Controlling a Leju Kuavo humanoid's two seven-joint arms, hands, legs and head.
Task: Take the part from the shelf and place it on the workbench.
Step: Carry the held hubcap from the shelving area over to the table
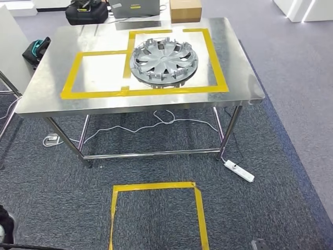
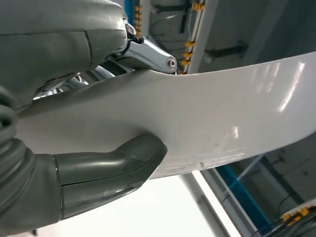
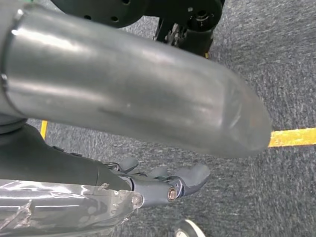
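Fingers (image 2: 111,170) of the left robot hand (image 2: 74,123) lie against a pale, glossy curved panel (image 2: 223,118), thumb on one face and a metal-tipped finger on the other; the robot hand is grasping this panel at its edge. Judged from the pinch, the hold steadies a thin sheet that would otherwise slip. What the panel belongs to cannot be told.

Right robot hand (image 3: 164,185) hangs over grey carpet (image 3: 291,74), fingers extended and apart, released and carrying nothing. A strip of yellow floor tape (image 3: 292,137) runs just beyond its fingertips.

Well ahead of both robot hands, in the head view, a silver wheel cover (image 1: 164,61) lies flat on the steel surface (image 1: 243,78), inside the right-hand yellow taped frame (image 1: 214,57). The frame evidently marks the drop zone, but the part, the pale panel, is not yet placed. A second taped frame (image 1: 71,78) beside it holds nothing. A taped square (image 1: 198,208) on the floor lies nearer the robot, probably its standing mark.
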